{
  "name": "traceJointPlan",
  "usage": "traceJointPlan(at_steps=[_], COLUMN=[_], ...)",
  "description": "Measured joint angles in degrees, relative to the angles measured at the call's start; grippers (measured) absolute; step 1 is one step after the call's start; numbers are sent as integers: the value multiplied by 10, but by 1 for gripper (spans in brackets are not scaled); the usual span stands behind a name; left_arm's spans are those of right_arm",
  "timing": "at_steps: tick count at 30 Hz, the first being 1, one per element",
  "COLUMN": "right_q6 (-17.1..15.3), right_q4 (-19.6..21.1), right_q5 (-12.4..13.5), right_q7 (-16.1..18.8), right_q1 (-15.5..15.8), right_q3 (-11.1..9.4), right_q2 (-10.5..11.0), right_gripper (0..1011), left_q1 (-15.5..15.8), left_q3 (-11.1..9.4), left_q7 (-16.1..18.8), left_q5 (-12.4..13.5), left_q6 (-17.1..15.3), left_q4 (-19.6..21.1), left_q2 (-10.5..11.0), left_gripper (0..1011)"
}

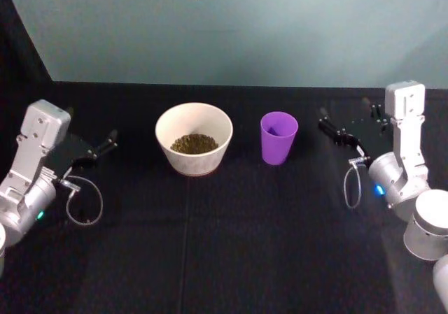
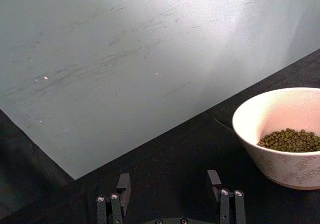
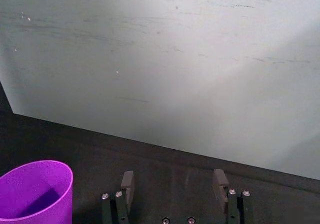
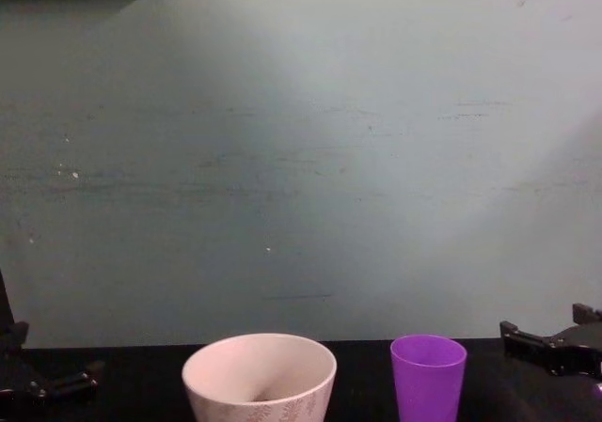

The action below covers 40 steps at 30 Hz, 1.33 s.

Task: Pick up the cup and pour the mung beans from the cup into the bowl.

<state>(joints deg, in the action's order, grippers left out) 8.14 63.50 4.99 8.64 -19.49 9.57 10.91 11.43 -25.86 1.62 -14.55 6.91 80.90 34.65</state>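
bowl [image 1: 194,138] seen upright at worktop [image 1: 224,258] centre, mung beans [image 1: 194,144] heaped inside | purple cup [image 1: 278,137] stood upright at its 3 o'clock, apart | left claw [image 1: 98,152] held open at bowl's 9 o'clock, empty | right claw [image 1: 334,132] held open at cup's 3 o'clock, empty

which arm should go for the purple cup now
Right. The cup stands upright on the right side of the bowl, nearest the right gripper, which is open. The left gripper, also open, would have to cross the bowl.
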Motion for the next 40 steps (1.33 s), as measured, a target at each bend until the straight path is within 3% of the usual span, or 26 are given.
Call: traceJointPlan(at_steps=[40], right_q6=[-2], right_q4=[1], right_q5=[-3], right_q7=[1], right_q1=[0], right_q3=[-1], right_q2=[-2], right_gripper=[1003], left_q1=[0], left_q3=[0], left_q7=[0], left_q5=[0], left_q6=[0], left_q4=[0], left_q2=[0], left_gripper=[1000])
